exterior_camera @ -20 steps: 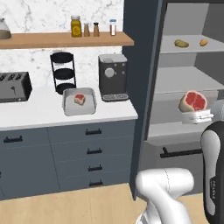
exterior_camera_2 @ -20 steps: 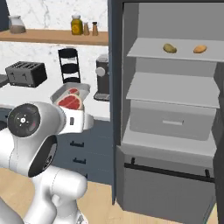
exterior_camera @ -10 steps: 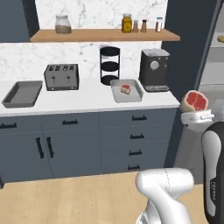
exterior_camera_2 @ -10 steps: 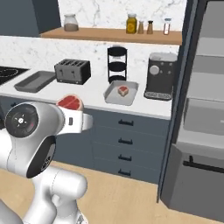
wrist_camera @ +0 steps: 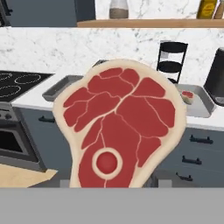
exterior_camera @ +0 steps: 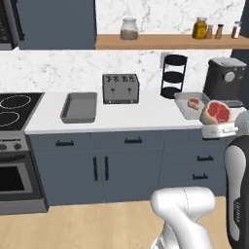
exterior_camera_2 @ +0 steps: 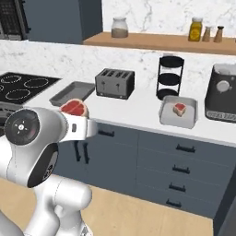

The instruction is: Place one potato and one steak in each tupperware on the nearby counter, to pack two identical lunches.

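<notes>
Carrying a steak (wrist_camera: pixel 120 127), clamped in the tool (exterior_camera: pixel 217 127), toward the tabletop (exterior_camera: pixel 131 116). Next: lowering it into the empty grey tupperware (exterior_camera: pixel 79 107); the other tupperware (exterior_camera_2: pixel 179 112) already holds one.

The steak (wrist_camera: pixel 120 129) is deep red, split by pale cream seams, with a cream rim of fat and a round cream-ringed bone mark. A second, smaller red and cream steak (exterior_camera_2: pixel 179 109) lies in a light grey tupperware (exterior_camera_2: pixel 166 115); the other tupperware (exterior_camera: pixel 79 107) is darker grey. The counter (exterior_camera: pixel 136 119) is white over blue-grey drawers with black bar handles. The wall is white marble with grey veins. The toaster (exterior_camera: pixel 120 88) is grey, the tiered rack (exterior_camera: pixel 173 76) black, the wall shelf (exterior_camera: pixel 165 41) brown wood, the floor pale wood.
</notes>
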Tool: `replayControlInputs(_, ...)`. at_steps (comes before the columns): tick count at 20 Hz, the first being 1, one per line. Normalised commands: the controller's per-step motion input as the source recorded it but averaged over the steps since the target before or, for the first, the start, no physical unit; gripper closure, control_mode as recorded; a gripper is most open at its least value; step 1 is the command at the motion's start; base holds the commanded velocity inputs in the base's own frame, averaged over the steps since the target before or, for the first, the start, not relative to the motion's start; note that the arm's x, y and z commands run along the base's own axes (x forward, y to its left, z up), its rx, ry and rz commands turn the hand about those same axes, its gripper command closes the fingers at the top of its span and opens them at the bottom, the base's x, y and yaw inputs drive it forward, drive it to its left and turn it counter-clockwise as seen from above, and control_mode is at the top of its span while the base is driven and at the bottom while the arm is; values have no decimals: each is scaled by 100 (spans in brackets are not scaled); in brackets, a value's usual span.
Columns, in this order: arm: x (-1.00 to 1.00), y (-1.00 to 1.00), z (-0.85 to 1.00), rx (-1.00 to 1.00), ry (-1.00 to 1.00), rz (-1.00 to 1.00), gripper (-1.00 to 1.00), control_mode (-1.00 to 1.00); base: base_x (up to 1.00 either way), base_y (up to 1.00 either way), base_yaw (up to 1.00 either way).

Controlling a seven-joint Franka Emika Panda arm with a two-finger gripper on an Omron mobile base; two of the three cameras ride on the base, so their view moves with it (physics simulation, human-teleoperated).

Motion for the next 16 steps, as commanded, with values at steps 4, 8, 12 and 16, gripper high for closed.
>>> replayControlInputs(4,0,0,0,0,0,0,100,100,100,100,2)
replayControlInputs(8,0,0,0,0,0,0,100,100,94,100,1)
replayControlInputs(12,0,0,0,0,0,0,100,100,100,100,0)
replayControlInputs(16,0,0,0,0,0,0,100,100,87,83,0)
